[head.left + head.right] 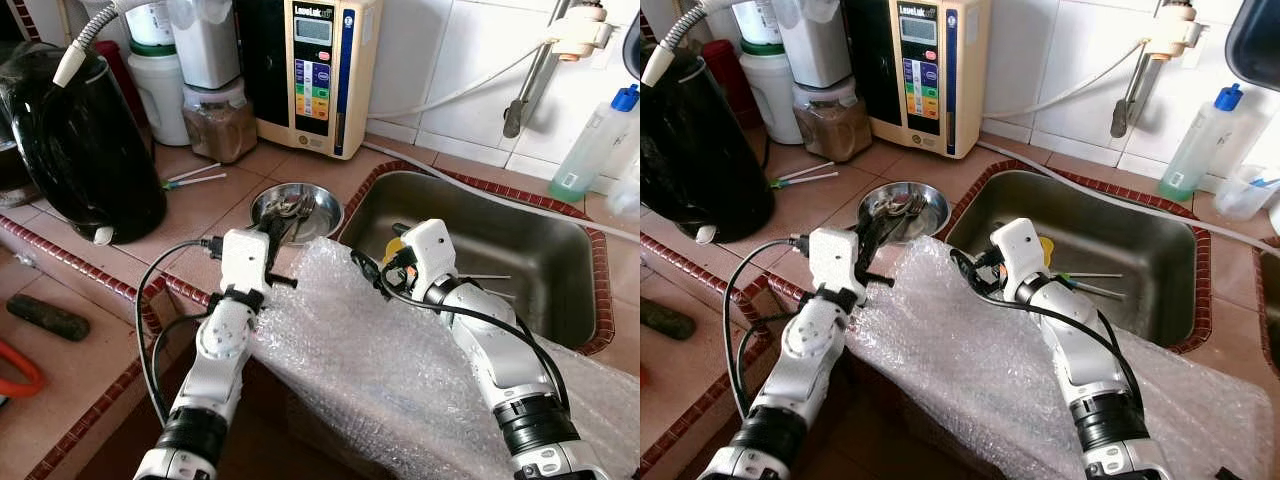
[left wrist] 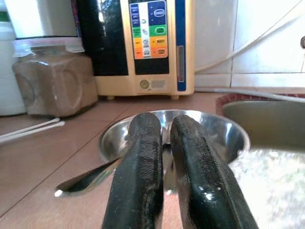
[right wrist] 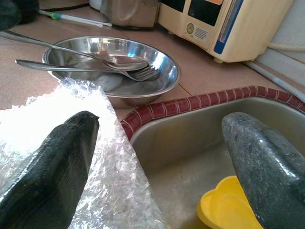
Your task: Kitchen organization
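Note:
A steel bowl [image 1: 297,210] holding a fork [image 3: 143,72] and a spoon [image 3: 119,62] sits on the tiled counter just left of the sink [image 1: 520,250]. My left gripper [image 1: 279,230] is at the bowl's near rim, its fingers [image 2: 143,157] shut with only a thin slit between them. A utensil handle [image 2: 88,179] runs under them. A sheet of bubble wrap [image 1: 390,350] drapes over the counter's front edge beneath both arms. My right gripper [image 3: 157,157] stands wide open over the sink's near left corner, above a yellow plastic piece [image 3: 224,210].
A black kettle [image 1: 80,140] stands at the left. A jar of brown powder [image 1: 220,120] and a water ioniser [image 1: 315,70] line the back wall. A blue-capped bottle [image 1: 595,140] is behind the sink. Thin utensils [image 1: 480,280] lie in the basin.

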Robot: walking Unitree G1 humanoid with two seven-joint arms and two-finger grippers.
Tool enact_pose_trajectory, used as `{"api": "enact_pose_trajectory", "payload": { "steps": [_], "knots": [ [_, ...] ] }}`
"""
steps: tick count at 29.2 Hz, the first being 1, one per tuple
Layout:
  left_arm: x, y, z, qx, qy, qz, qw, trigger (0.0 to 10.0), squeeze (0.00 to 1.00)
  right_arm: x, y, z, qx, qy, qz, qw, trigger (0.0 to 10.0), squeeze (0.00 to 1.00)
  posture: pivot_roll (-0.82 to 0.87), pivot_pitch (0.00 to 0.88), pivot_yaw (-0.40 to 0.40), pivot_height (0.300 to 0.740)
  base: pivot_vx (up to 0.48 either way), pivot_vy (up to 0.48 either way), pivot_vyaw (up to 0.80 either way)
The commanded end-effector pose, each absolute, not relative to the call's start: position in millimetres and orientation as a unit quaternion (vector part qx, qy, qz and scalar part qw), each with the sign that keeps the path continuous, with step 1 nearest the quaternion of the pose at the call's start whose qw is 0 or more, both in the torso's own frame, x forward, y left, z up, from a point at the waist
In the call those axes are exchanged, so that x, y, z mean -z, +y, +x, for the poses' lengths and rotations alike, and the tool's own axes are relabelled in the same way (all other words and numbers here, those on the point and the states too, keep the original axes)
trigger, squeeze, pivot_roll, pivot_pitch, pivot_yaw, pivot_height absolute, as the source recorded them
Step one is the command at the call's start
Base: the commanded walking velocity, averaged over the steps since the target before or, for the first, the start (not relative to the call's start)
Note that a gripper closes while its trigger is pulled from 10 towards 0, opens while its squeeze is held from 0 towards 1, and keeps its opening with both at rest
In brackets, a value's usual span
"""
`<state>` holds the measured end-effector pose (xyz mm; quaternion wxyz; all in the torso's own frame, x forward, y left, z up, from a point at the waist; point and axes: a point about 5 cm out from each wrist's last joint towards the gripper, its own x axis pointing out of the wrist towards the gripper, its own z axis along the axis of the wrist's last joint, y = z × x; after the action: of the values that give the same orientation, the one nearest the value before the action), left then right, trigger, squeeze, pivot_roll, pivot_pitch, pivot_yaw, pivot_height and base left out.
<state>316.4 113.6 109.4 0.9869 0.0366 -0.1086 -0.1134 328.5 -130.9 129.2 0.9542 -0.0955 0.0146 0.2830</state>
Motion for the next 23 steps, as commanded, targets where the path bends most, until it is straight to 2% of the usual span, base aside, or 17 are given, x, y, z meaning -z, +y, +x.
{"api": "enact_pose_trajectory", "payload": {
  "steps": [1,14,23],
  "knots": [
    [-108.4,114.3,314.9,0.121,-0.112,0.046,0.985,10.0,1.0,-131.8,-132.2,330.5,-0.284,0.012,-0.101,0.953,10.0,0.0,-0.04,0.0,-0.012,0.74,0.0,0.0,0.0],
    [-90.3,107.5,308.2,0.141,-0.088,0.05,0.985,10.0,1.0,-132.6,-132.0,330.8,-0.285,0.011,-0.103,0.953,10.0,0.0,-0.05,0.0,-0.011,0.74,0.0,0.0,0.0],
    [-88.1,98.7,317.8,0.125,-0.066,0.032,0.989,10.0,1.0,-130.5,-129.6,327.6,-0.288,0.012,-0.104,0.952,10.0,0.0,-0.06,0.0,-0.007,0.74,0.0,0.0,0.0]
  ]
}}
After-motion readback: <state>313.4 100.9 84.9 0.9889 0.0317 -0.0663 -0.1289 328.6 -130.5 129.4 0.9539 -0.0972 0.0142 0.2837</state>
